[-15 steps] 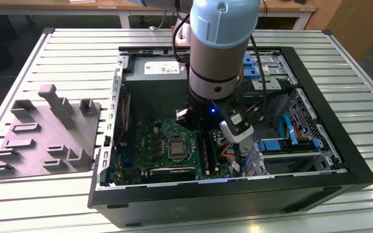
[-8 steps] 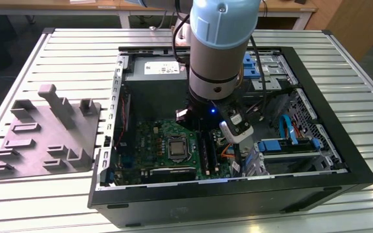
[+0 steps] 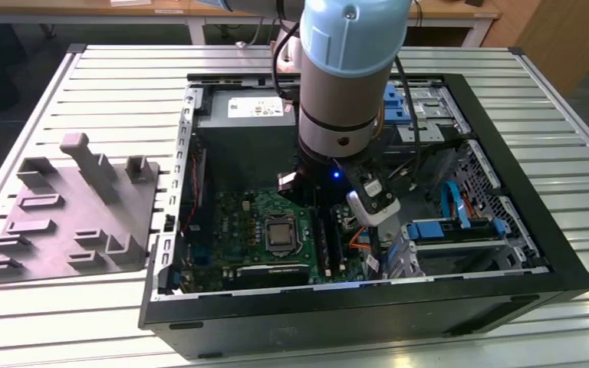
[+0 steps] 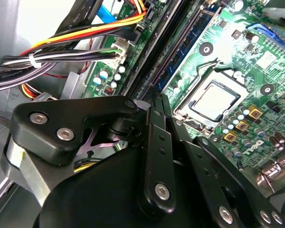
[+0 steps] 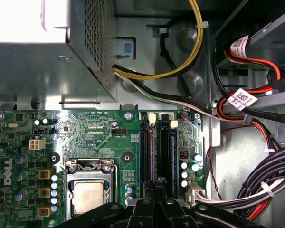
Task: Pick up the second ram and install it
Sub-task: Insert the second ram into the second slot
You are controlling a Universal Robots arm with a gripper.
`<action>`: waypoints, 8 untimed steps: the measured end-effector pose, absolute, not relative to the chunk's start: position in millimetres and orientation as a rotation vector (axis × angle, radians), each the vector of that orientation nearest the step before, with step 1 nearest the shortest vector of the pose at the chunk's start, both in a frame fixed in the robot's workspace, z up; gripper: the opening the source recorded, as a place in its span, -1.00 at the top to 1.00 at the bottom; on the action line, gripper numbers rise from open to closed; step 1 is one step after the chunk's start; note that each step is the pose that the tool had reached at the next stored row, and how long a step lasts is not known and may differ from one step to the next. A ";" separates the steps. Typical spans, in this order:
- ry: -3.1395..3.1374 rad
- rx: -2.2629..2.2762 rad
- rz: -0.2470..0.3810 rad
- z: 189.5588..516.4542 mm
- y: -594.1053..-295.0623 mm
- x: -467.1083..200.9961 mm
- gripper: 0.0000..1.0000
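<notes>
My gripper (image 5: 155,186) is down inside the open computer case (image 3: 172,230), over the memory slots (image 5: 146,147) on the green motherboard (image 5: 99,137). Its fingers are drawn close together on the end of a thin dark stick seen edge-on, which I take for the second ram (image 5: 156,156). The stick runs along the slots, between their white end clips. In the second wrist view the closed fingers (image 4: 155,102) line up with the same long dark strip, the second ram (image 4: 178,52). How deep it sits in its slot is hidden. In the exterior view my arm (image 3: 340,92) covers only the far end of the slots.
A CPU socket (image 5: 88,194) lies beside the slots. Bundled cables (image 5: 256,190) and a white connector (image 5: 195,194) crowd the other side. The power supply (image 3: 243,123) sits at the case's far end. A grey moulded fixture tray (image 3: 70,222) lies on the slatted table at the exterior view's left.
</notes>
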State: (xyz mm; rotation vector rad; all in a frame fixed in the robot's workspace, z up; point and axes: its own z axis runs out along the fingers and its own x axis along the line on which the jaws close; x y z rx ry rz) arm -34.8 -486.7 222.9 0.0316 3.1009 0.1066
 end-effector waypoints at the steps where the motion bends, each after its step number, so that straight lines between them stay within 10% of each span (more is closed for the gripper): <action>1: 3.101 0.032 0.107 222.6 -486.6 -34.8 0.77; 8: 3.101 0.032 0.107 222.1 -486.6 -34.8 0.77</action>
